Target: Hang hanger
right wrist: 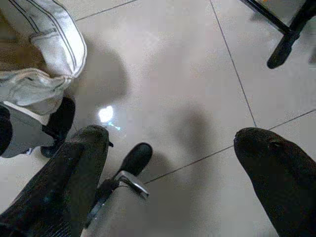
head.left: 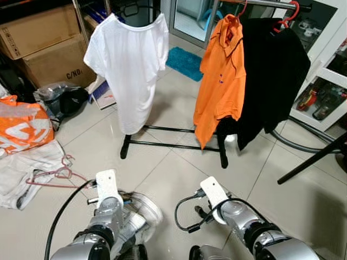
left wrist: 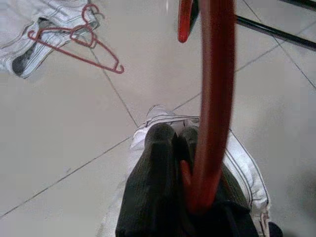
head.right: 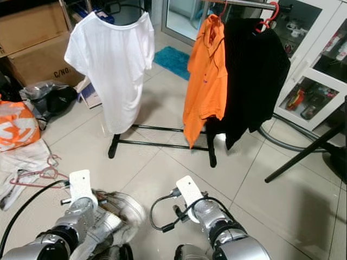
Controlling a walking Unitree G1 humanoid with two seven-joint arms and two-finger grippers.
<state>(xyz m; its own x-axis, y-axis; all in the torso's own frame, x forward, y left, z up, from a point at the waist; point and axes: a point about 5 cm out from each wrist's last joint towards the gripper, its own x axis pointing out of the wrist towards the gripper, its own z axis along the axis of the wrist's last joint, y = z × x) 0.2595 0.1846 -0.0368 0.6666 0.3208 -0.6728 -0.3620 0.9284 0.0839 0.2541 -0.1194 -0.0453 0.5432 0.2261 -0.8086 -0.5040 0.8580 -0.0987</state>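
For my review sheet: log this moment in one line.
left gripper: shut on red hanger with garment | right gripper: open, idle | rack: ahead

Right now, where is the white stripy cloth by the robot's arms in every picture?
Left eye view: white stripy cloth low, left of middle.
Right eye view: low, left of middle.
Left wrist view: behind the red hanger, here.
Right wrist view: at the edge.
Shared landmark: black rack base.

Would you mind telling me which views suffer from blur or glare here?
Left wrist view: the red hanger in the left end effector is blurred from closeness. Right wrist view: a small glare spot on the floor tile. Eye views look sharp.
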